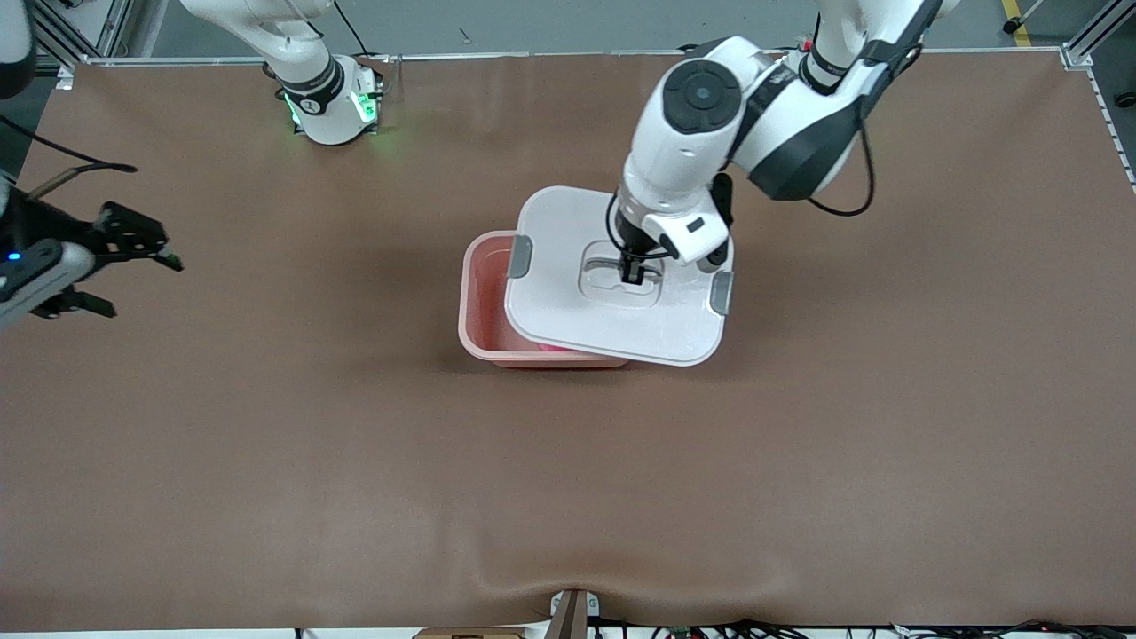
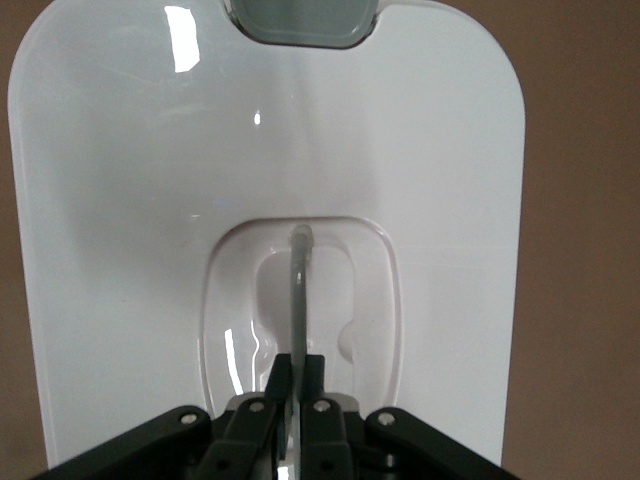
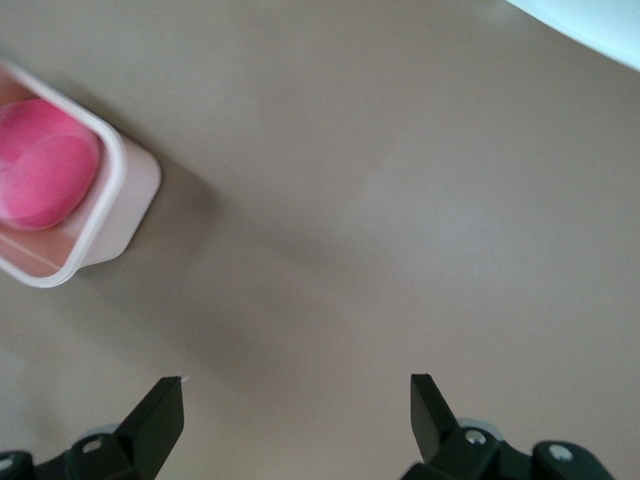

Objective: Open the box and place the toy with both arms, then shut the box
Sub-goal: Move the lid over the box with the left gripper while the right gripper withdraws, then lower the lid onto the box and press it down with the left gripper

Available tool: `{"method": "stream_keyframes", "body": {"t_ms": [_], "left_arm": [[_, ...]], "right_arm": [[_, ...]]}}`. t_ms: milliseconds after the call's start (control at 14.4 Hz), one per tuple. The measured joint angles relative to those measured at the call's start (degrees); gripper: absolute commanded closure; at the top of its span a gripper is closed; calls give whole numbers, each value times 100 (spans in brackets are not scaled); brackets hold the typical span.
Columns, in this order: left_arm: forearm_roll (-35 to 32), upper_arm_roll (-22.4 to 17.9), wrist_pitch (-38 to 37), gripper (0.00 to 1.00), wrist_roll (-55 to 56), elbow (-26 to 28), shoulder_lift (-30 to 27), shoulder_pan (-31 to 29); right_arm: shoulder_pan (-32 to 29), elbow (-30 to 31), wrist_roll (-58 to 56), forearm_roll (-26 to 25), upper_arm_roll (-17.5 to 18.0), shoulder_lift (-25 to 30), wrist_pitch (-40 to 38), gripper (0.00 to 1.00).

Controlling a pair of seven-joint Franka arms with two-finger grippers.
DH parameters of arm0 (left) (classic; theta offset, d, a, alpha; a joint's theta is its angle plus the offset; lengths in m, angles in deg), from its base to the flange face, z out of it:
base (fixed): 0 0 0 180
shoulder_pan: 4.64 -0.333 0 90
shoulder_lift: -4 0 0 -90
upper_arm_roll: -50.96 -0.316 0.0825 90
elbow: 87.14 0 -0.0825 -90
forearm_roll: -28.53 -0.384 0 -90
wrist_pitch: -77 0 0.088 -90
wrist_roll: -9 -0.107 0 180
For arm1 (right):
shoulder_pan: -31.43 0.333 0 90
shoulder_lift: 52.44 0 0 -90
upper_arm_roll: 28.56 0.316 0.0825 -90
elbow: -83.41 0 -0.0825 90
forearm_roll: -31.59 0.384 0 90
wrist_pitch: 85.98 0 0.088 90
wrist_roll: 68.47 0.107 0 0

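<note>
The pale pink box base (image 1: 479, 306) sits mid-table. The white lid (image 1: 568, 306) with grey clips (image 1: 520, 256) hangs over it, shifted toward the left arm's end, so the base's rim at the right arm's end stays uncovered. My left gripper (image 1: 632, 271) is shut on the lid's clear handle (image 2: 298, 290) in the recess. The lid (image 2: 120, 200) fills the left wrist view. The pink toy (image 3: 40, 165) lies inside the base (image 3: 125, 195) in the right wrist view; a sliver of it shows under the lid (image 1: 555, 349). My right gripper (image 1: 133, 262) is open and empty, at the right arm's end of the table.
The brown mat (image 1: 568, 488) covers the table, with a ripple at its near edge. The right arm's green-lit base (image 1: 333, 106) stands at the table's back edge. A mount (image 1: 572, 612) sits at the near edge.
</note>
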Motion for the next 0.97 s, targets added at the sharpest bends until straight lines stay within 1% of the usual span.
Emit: {"method": "stream_keyframes", "body": {"t_ms": [139,278,487,695,974], "left_arm": [[-342,0,273,100,619,0,142,224],[-660,2,420,100,1069,0,232,435],[-1165,1,504,100,1661,2,344,729],[-1738,0,540,100,2282,3,530,947],[-1877,-4,613,100,2543,-34,691,1035]], "right_arm": [[-101,190,795,-492,-8,176,27,0],[-92,334,1405,-768,33,373,49,0],[-119,513,1811,-857,40,545,76,0],[-199,678,2495,-863,25,595,130,0],[-214,716,2775,-864,19,599,126,0]]}}
